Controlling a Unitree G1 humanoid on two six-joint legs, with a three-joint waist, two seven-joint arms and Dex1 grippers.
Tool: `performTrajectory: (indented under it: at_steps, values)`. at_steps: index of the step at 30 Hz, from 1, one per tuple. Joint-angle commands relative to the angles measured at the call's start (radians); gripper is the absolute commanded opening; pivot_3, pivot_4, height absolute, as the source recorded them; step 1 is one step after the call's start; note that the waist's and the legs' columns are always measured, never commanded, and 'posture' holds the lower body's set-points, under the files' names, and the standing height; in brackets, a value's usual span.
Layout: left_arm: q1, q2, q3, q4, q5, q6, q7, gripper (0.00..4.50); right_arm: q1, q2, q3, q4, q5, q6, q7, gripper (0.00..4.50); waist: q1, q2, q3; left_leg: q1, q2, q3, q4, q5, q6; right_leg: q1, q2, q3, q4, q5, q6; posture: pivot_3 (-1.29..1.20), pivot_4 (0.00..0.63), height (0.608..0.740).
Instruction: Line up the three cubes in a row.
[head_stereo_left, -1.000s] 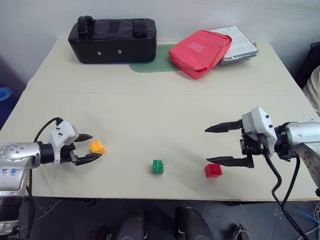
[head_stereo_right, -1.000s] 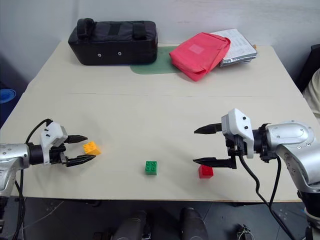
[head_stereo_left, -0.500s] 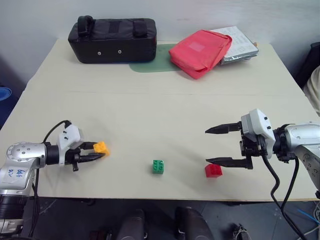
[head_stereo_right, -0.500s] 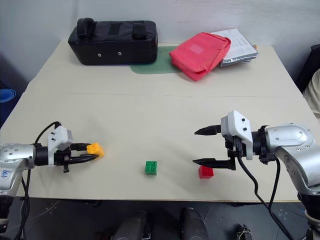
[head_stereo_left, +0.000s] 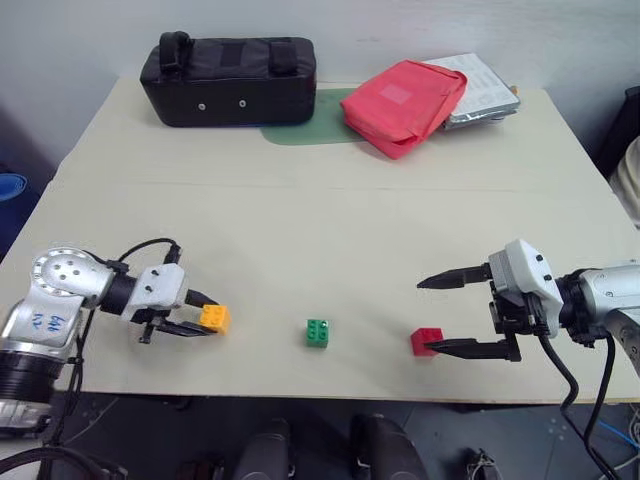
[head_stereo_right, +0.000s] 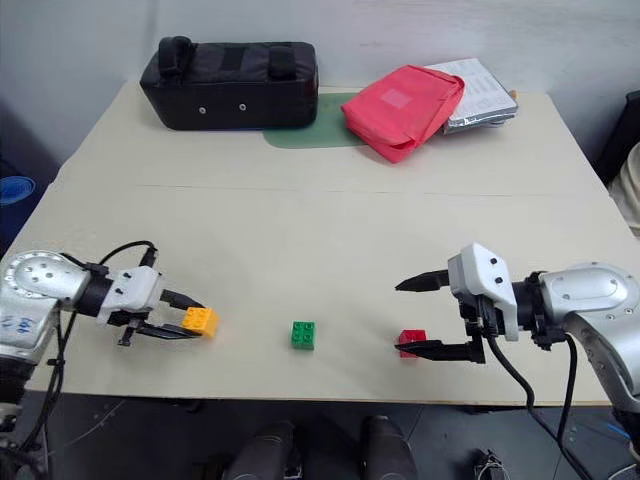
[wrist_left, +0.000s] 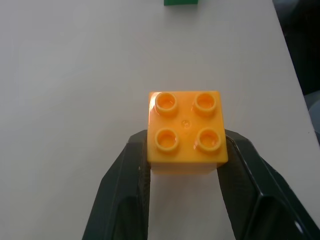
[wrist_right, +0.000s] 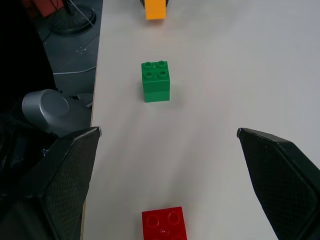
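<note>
The orange-yellow cube (head_stereo_left: 214, 318) sits at the front left of the table, and my left gripper (head_stereo_left: 200, 316) is shut on it from its left side. In the left wrist view the black fingers (wrist_left: 127, 175) press both sides of the orange-yellow cube (wrist_left: 186, 131). The green cube (head_stereo_left: 319, 332) lies alone near the front middle. Just right of it is the red cube (head_stereo_left: 426, 340). My right gripper (head_stereo_left: 425, 316) is open, its lower finger beside the red cube without touching it. In the right wrist view the red cube (wrist_right: 164, 224) is at the bottom edge and the green cube (wrist_right: 156, 81) lies ahead of the spread fingers.
A black bag (head_stereo_left: 228, 78), a red pouch (head_stereo_left: 402, 92) and a silver packet (head_stereo_left: 485, 90) lie along the far edge of the beige table (head_stereo_left: 320, 230), with a green mat (head_stereo_left: 300, 130) under them. The cubes sit close to the table's front edge.
My left gripper has shut on the orange-yellow cube, rolled at the wrist, and carried it right toward the green cube. The right gripper stays open by the red cube.
</note>
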Motion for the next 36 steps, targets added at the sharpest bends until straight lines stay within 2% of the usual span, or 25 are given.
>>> performTrajectory:
  at_steps: [1,12,14,18,20,22,30,33,36]
  values:
    - [-0.045,-0.017,-0.025,0.049,0.024,-0.051,-0.019,1.49,0.019,-0.011,-0.041,-0.048,0.015,-0.007,-0.009,4.50,0.000,0.000,0.000,0.000,0.000,0.000,0.000,0.000,0.000,0.000,0.000,0.000,0.001,0.000,0.000,0.00,0.150,0.740]
    - [-0.060,-0.040,-0.043,0.096,0.017,-0.048,-0.019,1.49,0.034,-0.012,-0.031,-0.045,-0.009,-0.023,-0.026,4.50,0.000,0.000,0.000,0.000,0.000,0.000,0.001,0.001,0.001,0.001,0.001,0.000,0.001,0.000,0.000,0.00,0.150,0.740]
    - [-0.061,-0.040,-0.040,0.099,0.014,-0.038,-0.018,2.25,0.036,-0.014,-0.029,-0.036,-0.021,-0.032,-0.021,4.50,0.000,0.000,0.000,0.000,0.000,0.000,0.001,0.001,0.001,0.001,0.001,0.000,0.002,0.000,0.001,0.00,0.150,0.740]
    - [-0.045,-0.016,-0.026,0.078,-0.005,-0.007,-0.037,3.41,0.066,-0.016,-0.044,-0.011,-0.053,-0.067,-0.008,4.50,0.000,0.000,0.000,0.000,0.000,0.000,0.001,0.001,0.001,0.001,0.001,0.000,0.002,0.000,0.001,0.00,0.150,0.740]
    - [-0.033,0.000,-0.016,0.063,-0.018,0.012,-0.046,4.13,0.083,-0.013,-0.059,-0.002,-0.053,-0.071,-0.008,4.50,0.000,0.000,0.000,0.000,0.000,0.000,0.001,0.001,0.001,0.001,0.001,0.000,0.002,0.000,0.001,0.00,0.150,0.740]
    - [-0.011,0.056,0.030,0.022,-0.071,0.089,-0.065,4.48,0.148,-0.019,-0.136,0.034,-0.045,-0.092,0.032,4.50,0.000,0.000,0.000,0.000,0.000,0.000,0.001,0.001,0.001,0.001,0.001,0.000,0.002,0.000,0.001,0.00,0.150,0.740]
    - [0.162,0.300,0.227,-0.153,-0.250,0.326,-0.106,4.48,0.360,-0.050,-0.421,0.185,-0.038,-0.178,0.236,4.50,-0.001,0.000,0.000,0.002,0.001,-0.001,0.000,0.001,0.001,0.004,0.001,0.001,0.000,0.000,0.001,0.00,0.150,0.740]
    - [0.223,0.333,0.280,-0.148,-0.253,0.287,-0.097,4.48,0.402,-0.065,-0.463,0.260,-0.069,-0.247,0.306,4.50,-0.001,0.000,0.000,0.003,0.001,-0.001,0.000,0.001,0.001,0.004,0.001,0.001,-0.004,0.000,0.001,0.00,0.150,0.740]
    - [0.227,0.327,0.294,-0.151,-0.265,0.277,-0.079,4.48,0.389,-0.066,-0.449,0.288,-0.056,-0.250,0.308,4.50,-0.001,0.001,0.000,0.003,0.001,-0.001,-0.001,0.000,0.001,0.004,0.000,0.001,-0.003,0.000,0.000,0.00,0.150,0.740]
